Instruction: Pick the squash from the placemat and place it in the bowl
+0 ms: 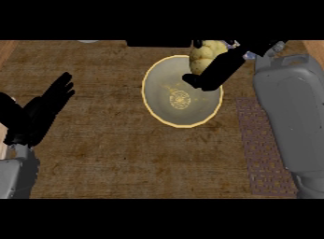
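A bumpy yellow squash (204,56) hangs above the far right rim of the bowl (170,106), a beige dish with a yellow rim and a gold pattern at its centre. My right hand (218,70) is curled round the squash from the right and below, and hides part of it. The brown woven placemat (264,154) lies to the right of the bowl, partly under my right forearm. At the left edge my left hand (35,112) rests open, fingers pointing up, away from the bowl.
The wooden counter (109,154) spreads around the bowl. My grey right forearm (295,116) covers much of the right side. A pale object shows at the top edge, left of centre.
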`<action>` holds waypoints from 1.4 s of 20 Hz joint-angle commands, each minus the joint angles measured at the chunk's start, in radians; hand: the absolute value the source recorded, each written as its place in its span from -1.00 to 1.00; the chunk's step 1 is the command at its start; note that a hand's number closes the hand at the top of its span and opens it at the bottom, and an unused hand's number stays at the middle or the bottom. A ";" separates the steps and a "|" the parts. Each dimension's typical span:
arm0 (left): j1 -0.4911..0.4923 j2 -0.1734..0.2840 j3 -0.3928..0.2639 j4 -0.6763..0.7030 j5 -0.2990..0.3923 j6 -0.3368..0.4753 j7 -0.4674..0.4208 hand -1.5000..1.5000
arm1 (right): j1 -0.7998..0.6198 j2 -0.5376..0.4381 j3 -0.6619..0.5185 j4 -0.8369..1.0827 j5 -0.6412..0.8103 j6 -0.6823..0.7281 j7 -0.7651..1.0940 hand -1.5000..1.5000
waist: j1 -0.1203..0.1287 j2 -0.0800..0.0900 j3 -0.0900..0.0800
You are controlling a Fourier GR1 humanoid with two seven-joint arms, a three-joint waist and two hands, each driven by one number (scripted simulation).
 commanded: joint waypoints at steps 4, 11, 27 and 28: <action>-0.056 -0.022 -0.018 0.005 -0.022 0.034 0.032 0.00 | -0.118 0.083 0.019 0.376 0.092 -0.192 -0.125 1.00 | 0.008 0.006 0.000; -0.048 -0.002 -0.002 0.067 -0.017 -0.010 -0.044 0.00 | -0.230 0.159 -0.015 0.733 0.104 -0.303 -0.271 1.00 | 0.029 0.015 0.000; -0.070 -0.012 -0.019 0.065 -0.013 -0.022 -0.033 0.00 | -0.307 0.181 -0.180 1.076 -0.177 -0.514 -0.425 -1.00 | 0.075 0.027 0.000; -0.088 -0.026 -0.035 0.030 -0.010 -0.012 0.007 0.00 | -0.301 0.181 -0.177 1.087 -0.171 -0.548 -0.451 -1.00 | 0.089 0.030 0.001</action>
